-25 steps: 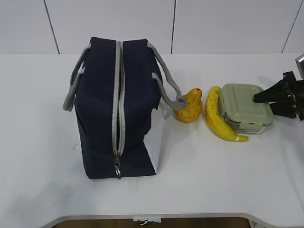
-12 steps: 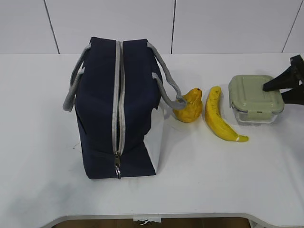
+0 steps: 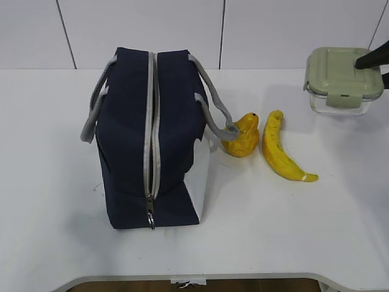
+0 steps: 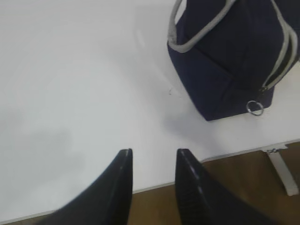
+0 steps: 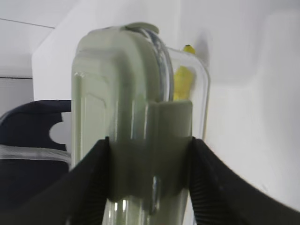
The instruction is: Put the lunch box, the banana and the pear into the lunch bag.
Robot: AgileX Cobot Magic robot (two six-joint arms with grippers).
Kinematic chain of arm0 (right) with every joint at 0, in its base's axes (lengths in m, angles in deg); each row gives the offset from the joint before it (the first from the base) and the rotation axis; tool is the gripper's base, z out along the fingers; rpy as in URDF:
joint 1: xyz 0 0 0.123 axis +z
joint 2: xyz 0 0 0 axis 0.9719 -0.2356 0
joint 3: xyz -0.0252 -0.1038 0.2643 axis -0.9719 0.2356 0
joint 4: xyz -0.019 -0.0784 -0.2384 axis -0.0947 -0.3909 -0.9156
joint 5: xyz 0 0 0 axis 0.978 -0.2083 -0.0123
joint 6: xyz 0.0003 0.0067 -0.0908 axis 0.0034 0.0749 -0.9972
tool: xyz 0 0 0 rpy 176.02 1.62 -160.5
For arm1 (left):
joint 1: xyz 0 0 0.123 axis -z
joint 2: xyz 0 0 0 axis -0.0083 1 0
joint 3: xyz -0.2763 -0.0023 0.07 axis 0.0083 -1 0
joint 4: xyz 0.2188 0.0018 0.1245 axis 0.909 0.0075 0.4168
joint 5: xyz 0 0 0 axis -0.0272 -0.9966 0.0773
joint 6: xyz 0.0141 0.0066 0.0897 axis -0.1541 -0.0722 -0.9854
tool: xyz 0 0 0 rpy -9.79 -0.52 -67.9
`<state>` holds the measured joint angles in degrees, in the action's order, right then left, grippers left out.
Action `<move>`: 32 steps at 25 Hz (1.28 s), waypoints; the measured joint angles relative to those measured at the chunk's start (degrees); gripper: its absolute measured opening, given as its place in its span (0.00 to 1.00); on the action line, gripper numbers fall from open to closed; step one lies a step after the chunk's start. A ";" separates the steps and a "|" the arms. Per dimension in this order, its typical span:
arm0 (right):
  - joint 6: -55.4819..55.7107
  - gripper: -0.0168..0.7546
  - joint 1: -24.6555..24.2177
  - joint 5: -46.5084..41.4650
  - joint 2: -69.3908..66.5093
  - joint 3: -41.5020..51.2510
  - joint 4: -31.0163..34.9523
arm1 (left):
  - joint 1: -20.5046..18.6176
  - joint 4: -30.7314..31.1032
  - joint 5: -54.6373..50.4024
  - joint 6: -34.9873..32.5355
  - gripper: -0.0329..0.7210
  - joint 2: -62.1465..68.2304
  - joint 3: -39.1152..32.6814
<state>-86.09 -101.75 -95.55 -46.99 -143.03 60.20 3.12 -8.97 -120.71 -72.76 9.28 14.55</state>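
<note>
My right gripper point(image 5: 149, 140) is shut on the lunch box point(image 3: 343, 79), a clear container with a sage-green lid, and holds it in the air at the far right. The box fills the right wrist view point(image 5: 136, 122). The banana point(image 3: 281, 152) and the pear point(image 3: 242, 139) lie on the table right of the navy lunch bag point(image 3: 152, 134), whose grey zipper is open along the top. My left gripper point(image 4: 153, 154) is open and empty near the table's front edge, left of the bag point(image 4: 234, 56).
The white table point(image 3: 48, 152) ends at its front edge point(image 4: 225, 152) close to my left gripper. One grey rope handle point(image 3: 216, 109) rests against the pear.
My right gripper has lifted the lunch box off the table beside the banana, up and to the right. The banana, pear and bag have not moved.
</note>
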 joint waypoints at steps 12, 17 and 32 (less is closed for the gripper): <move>2.36 0.50 8.21 -0.93 5.79 0.00 8.01 | 0.00 -21.26 1.43 -0.62 0.42 26.74 9.18; 2.48 0.50 13.46 -1.05 5.79 0.00 9.81 | 0.00 -27.92 0.68 -2.54 0.58 36.59 13.41; 2.58 0.50 27.32 -0.72 5.79 0.00 14.09 | 9.75 -34.19 11.23 -9.30 0.73 61.72 23.77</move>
<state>-83.51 -74.43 -96.27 -41.20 -143.03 74.29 12.87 -43.16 -109.48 -82.06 71.01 38.33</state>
